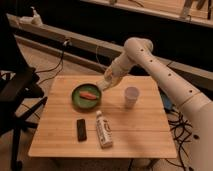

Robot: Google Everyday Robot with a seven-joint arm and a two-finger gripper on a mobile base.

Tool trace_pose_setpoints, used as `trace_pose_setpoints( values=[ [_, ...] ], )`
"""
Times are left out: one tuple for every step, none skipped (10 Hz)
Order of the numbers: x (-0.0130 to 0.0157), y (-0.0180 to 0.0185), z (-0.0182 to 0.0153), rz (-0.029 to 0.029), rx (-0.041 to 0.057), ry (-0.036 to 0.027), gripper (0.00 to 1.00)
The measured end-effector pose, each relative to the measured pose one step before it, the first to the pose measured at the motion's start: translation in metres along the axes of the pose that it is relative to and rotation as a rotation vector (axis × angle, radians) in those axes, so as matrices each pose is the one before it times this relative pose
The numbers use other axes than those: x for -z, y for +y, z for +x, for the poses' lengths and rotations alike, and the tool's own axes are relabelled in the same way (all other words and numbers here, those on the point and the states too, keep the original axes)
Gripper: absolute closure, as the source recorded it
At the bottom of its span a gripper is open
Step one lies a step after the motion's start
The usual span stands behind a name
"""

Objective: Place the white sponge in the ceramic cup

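Gripper point(106, 84) is being held well above the wooden table point(145, 130), at the right rim of the green bowl point(86, 96), approx. between bowl and ceramic cup point(131, 95). A pale, whitish mass is being seen at the gripper tip; whether this is the white sponge or part of the gripper itself cannot be told. Jaw state: cannot tell, since finger separation is not being resolved in the camera view, and nothing can be confirmed as being gripped. The white sponge is not being identified w/ certainty anywhere on the table surface.

The arm point(165, 70) is being extended from the right side of the view, w/ its elbow raised above the table's far edge and its forearm angled down-left toward the bowl.

Ceramic cup is being shown upright on the right half of the table, to the right of the gripper and apart from it. Its interior is not being shown clearly enough to describe contents.

Green bowl is being shown on the table's left-centre, w/ an orange-red item point(88, 95) lying inside it.

Nearer the front edge, a white labelled bottle point(103, 129) is lying on its side, lengthwise front-to-back. A black bar point(81, 129) is lying just left of it, parallel, not touching.

A black chair point(17, 95) is being shown left of the table. Cables point(182, 131) are being shown on the floor at right.
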Motion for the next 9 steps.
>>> trace_pose_setpoints(
  values=[
    [0.00737, 0.00031, 0.00231, -0.0015, -0.00207, 0.00148, 0.77],
    [0.00434, 0.00275, 0.00593, -0.00331, -0.00357, 0.00663, 0.84],
    [-0.00175, -0.0001, 0.00606, -0.00912, -0.00724, 0.00804, 0.93],
    [-0.00364, -0.00043, 0.00619, -0.00371, -0.01454, 0.0026, 0.99],
    [0.00399, 0.00539, 0.01431, -0.00145, -0.02794, 0.00484, 1.0],
    [0.00592, 0.0043, 0.01059, 0.0004, -0.02193, 0.00649, 1.0],
    [0.00504, 0.00321, 0.00925, 0.00075, -0.02186, 0.00661, 0.96],
    [0.0039, 0.00265, 0.0062, 0.00175, -0.01586, 0.00603, 0.9],
    [0.01102, 0.00664, 0.01351, 0.01254, -0.03596, 0.01912, 0.78]
  ],
)
